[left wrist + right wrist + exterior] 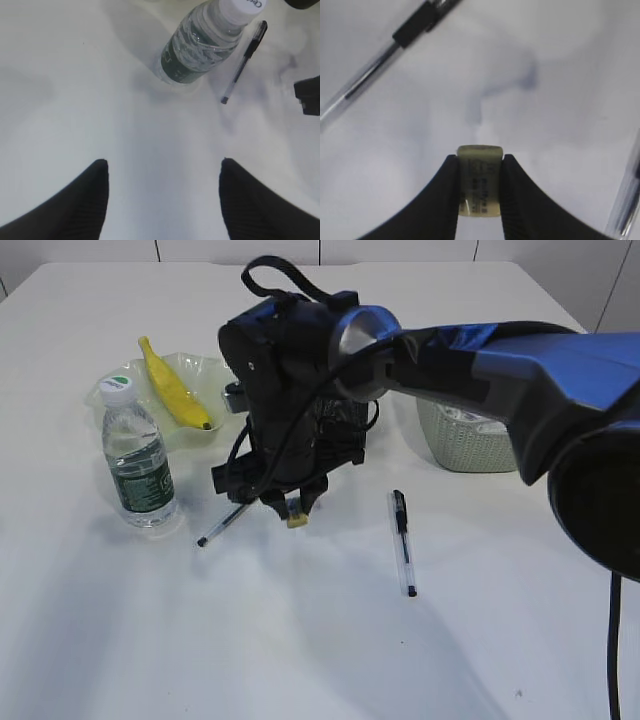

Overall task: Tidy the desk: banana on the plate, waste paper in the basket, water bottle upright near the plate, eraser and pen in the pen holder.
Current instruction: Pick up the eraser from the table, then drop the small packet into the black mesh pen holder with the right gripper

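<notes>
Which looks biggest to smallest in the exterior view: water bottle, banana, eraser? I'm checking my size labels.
1. Water bottle, the largest as seen.
2. Banana, thinner, about as long; it lies farther from the camera, so this order is unsure.
3. Eraser, clearly the smallest, pinched in the right gripper.

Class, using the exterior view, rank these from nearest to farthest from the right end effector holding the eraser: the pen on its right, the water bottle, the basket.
Measured from the right end effector, which grips the eraser:
1. Pen, lying on the desk just to its right.
2. Water bottle, standing to its left, by the plate.
3. Basket, behind the arm, far right.
</notes>
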Motion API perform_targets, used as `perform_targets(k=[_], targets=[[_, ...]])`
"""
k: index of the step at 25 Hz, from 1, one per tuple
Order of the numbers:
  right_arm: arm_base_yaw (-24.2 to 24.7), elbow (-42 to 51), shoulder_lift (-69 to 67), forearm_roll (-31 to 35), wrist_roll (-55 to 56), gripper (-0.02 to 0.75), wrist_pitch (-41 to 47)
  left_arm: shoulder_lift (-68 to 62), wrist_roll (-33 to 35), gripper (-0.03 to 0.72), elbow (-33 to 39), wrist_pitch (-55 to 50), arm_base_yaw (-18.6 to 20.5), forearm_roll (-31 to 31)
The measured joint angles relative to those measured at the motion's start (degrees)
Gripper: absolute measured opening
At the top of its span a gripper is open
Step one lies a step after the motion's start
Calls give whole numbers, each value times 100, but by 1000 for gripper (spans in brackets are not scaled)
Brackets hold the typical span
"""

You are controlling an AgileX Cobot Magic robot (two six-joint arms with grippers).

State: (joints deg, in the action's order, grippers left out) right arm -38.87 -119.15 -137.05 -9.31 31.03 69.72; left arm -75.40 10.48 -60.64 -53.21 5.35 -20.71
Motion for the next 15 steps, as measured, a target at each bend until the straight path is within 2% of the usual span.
perform_targets(k=[11,15], targets=[[9,-185,360,-1222,-171,177,25,0,0,489,0,0,0,0],[64,-185,465,-1324,-184,177,35,0,0,489,0,0,0,0]])
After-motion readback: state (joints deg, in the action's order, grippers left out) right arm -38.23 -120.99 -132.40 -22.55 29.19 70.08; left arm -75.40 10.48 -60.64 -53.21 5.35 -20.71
